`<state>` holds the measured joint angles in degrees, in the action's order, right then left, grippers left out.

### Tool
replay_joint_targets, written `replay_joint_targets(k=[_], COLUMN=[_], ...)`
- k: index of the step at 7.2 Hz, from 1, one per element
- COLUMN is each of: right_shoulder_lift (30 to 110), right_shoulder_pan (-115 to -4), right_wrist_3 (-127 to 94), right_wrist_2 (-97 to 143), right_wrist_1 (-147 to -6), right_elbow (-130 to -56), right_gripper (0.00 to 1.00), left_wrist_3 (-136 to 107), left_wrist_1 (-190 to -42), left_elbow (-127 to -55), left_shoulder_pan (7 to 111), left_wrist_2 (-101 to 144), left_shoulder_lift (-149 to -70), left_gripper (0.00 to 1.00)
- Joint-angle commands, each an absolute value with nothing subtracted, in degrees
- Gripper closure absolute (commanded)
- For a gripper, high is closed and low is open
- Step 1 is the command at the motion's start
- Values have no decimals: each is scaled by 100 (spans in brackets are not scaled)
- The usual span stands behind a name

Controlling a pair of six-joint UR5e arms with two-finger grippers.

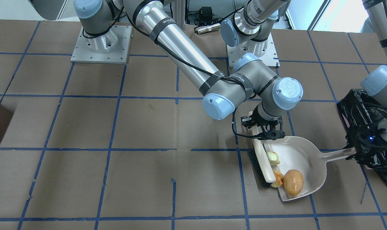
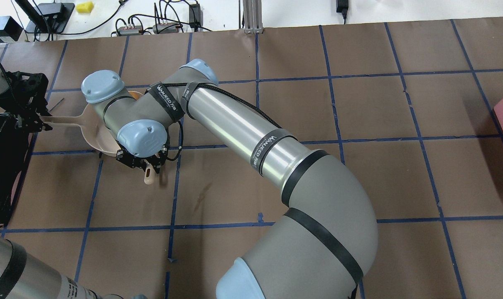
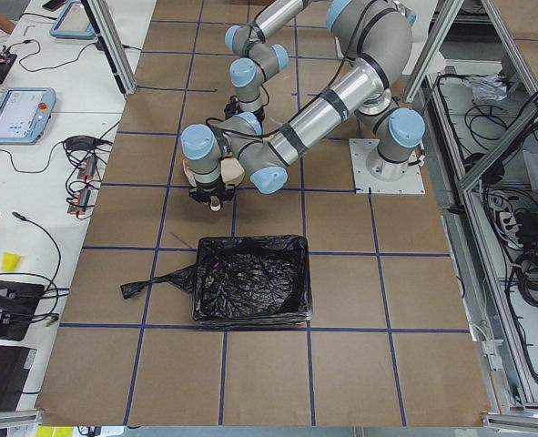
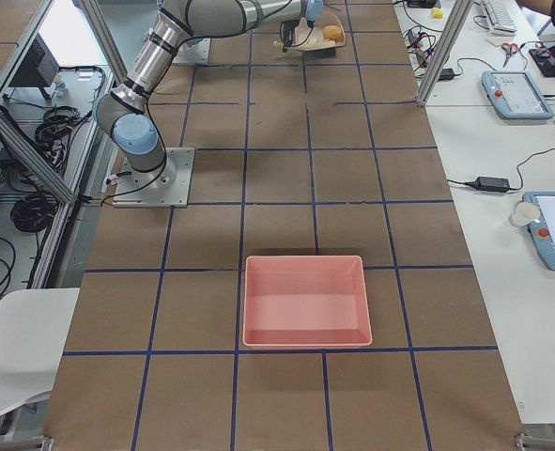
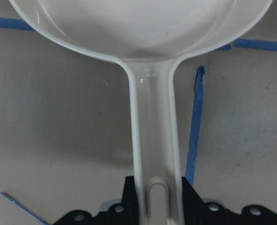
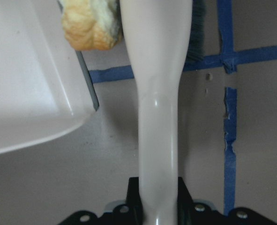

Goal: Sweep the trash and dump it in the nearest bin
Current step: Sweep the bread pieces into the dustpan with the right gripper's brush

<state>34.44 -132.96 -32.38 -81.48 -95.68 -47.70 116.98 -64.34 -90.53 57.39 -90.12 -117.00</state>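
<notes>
My right gripper (image 1: 267,131) is clenched on the brush (image 1: 264,166) handle, my left gripper (image 1: 355,153) on the dustpan (image 1: 308,153) handle. The potato (image 1: 293,182) lies inside, the apple bit (image 1: 273,157) and bread chunk (image 1: 277,179) at its lip against the brush, with the bin (image 1: 353,105) at the pan's 3 o'clock seen from across the desk (image 1: 148,127). If I lift with the lip tipped down, the bread could roll off.
</notes>
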Motion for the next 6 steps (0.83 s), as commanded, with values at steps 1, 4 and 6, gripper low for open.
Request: replay_joint_targets(k=[1,4,6], right_shoulder_lift=[3401,3086,3268], right_shoulder_pan=[-13219,-13210,-13192], right_wrist_3=[-1622,-1730,-1828], right_wrist_2=[-8104,-7805,-7848], right_wrist_1=[-9466,-9545,-8882], right_elbow=[-4746,-4010,-4165], right_gripper=[97,95,95], left_wrist_3=[11690,11637,11628], left_wrist_1=[-6425,-6521,-6521], left_elbow=[-9053,-9105,-9167], left_shoulder_pan=[5731,5634,5608], left_wrist_2=[-9009,-8508,-8332], left_shoulder_lift=[-11698,-11716,-11707], left_gripper=[96,96,96])
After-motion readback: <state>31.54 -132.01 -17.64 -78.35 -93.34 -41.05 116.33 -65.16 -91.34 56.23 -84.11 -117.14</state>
